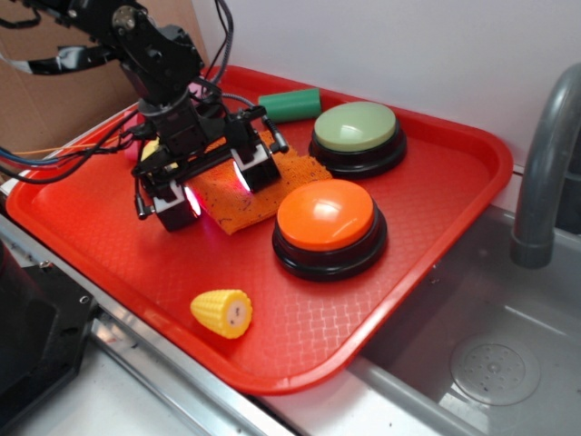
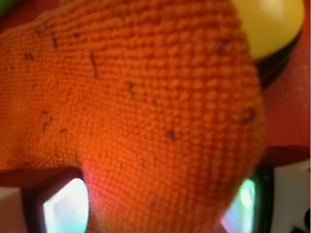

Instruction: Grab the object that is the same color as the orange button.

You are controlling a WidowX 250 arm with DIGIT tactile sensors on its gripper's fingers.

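Hovering low over the left half of the red tray (image 1: 436, 236), the gripper (image 1: 218, 186) has its jaws spread apart, one on each side of the orange cloth (image 1: 272, 186), and not clenched on it. The cloth lies flat on the tray, its near corner pointing toward the tray's front edge, just left of the orange button (image 1: 325, 218) and close to touching that button's black base. In the wrist view the cloth (image 2: 141, 116) fills nearly the whole frame, its weave dotted with dark specks, and a yellow dome (image 2: 269, 22) shows beyond it. A toy corn cob (image 1: 222, 313) lies near the tray's front edge. Toward the back edge sit a green cylinder (image 1: 290, 104) and, further right, a pale green button (image 1: 356, 134).
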